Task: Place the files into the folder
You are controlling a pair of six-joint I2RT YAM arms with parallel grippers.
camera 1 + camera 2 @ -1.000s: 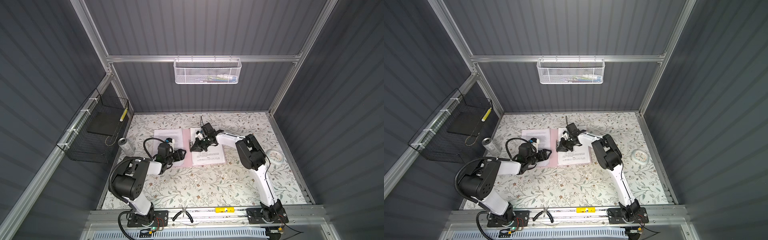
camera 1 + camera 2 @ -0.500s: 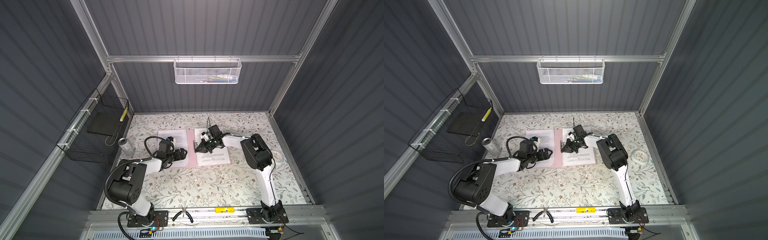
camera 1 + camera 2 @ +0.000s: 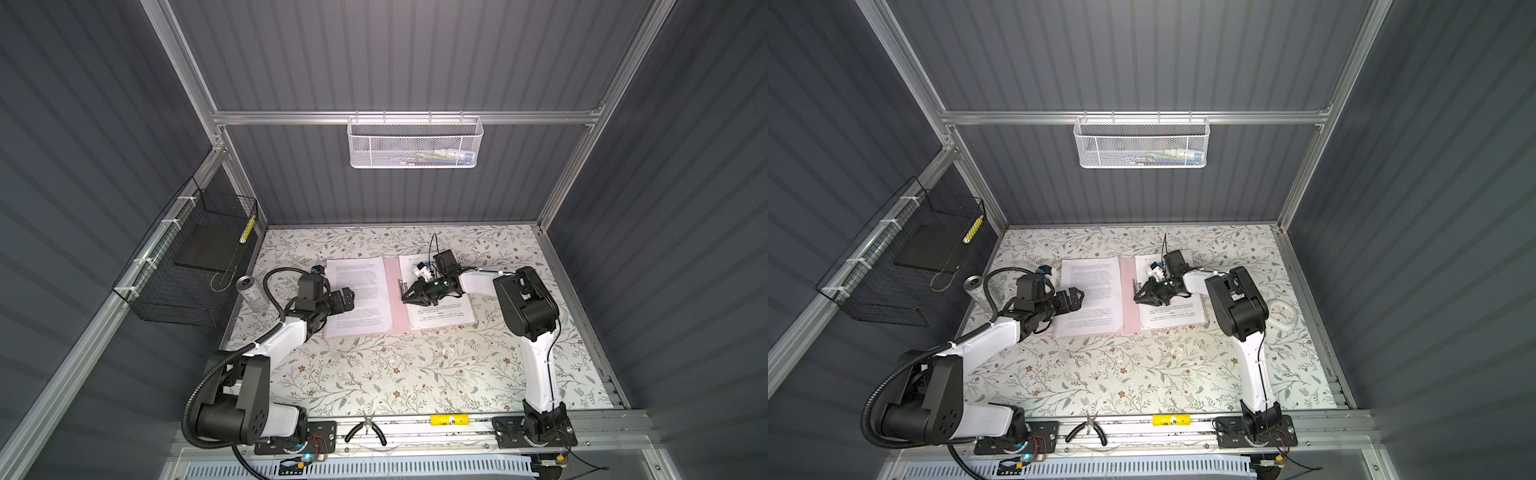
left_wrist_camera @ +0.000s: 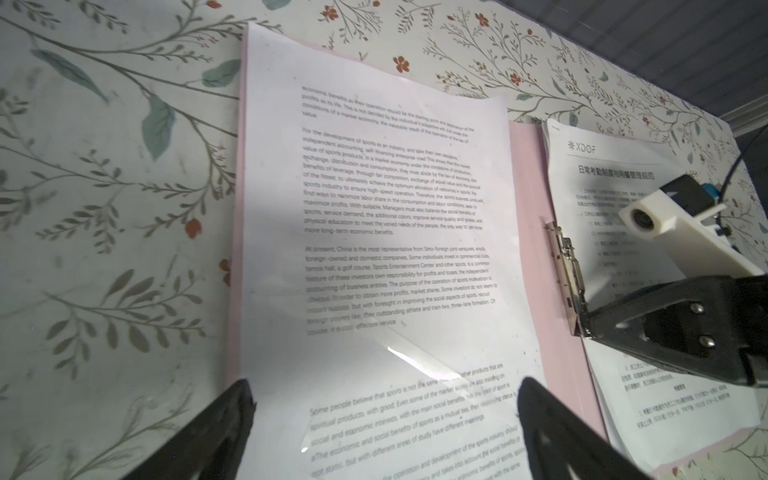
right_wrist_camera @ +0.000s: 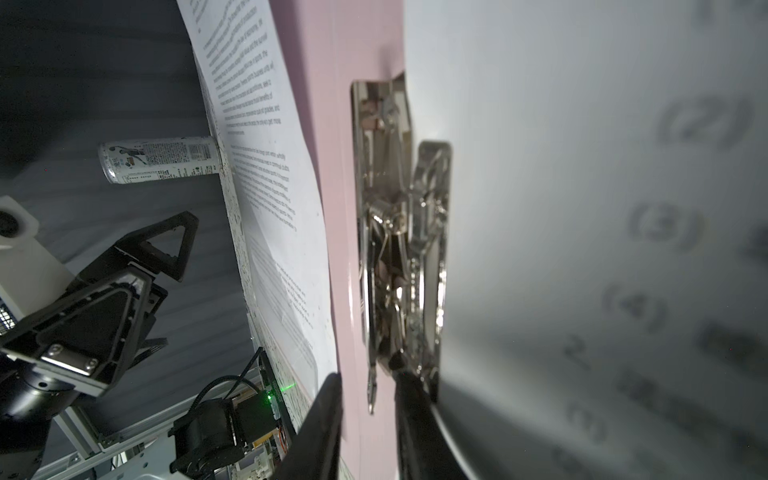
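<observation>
The pale pink folder [image 3: 392,291] [image 3: 1128,299] lies open on the floral table. White printed files lie on both of its leaves, one set on the left leaf [image 3: 357,286] [image 4: 374,208] and one on the right leaf [image 3: 440,318] [image 3: 1173,318]. A metal clip [image 5: 399,232] [image 4: 567,270] sits beside the spine at the edge of the right sheets. My right gripper [image 3: 405,296] [image 5: 368,386] is at the clip's near end, narrowly open, with the clip's lever tip in the gap. My left gripper [image 3: 351,297] [image 4: 382,386] hovers wide open over the left sheets.
A drink can [image 3: 252,293] stands at the table's left edge by a black wire basket [image 3: 195,257]. A white clock [image 3: 1281,313] lies right of the folder. Pliers [image 3: 365,432] and a yellow item [image 3: 449,419] rest on the front rail. A white mesh basket [image 3: 415,141] hangs on the back wall.
The folder with its sheets has slid to the right with the right gripper. The right jaws have parted from shut. The left jaws have opened wider.
</observation>
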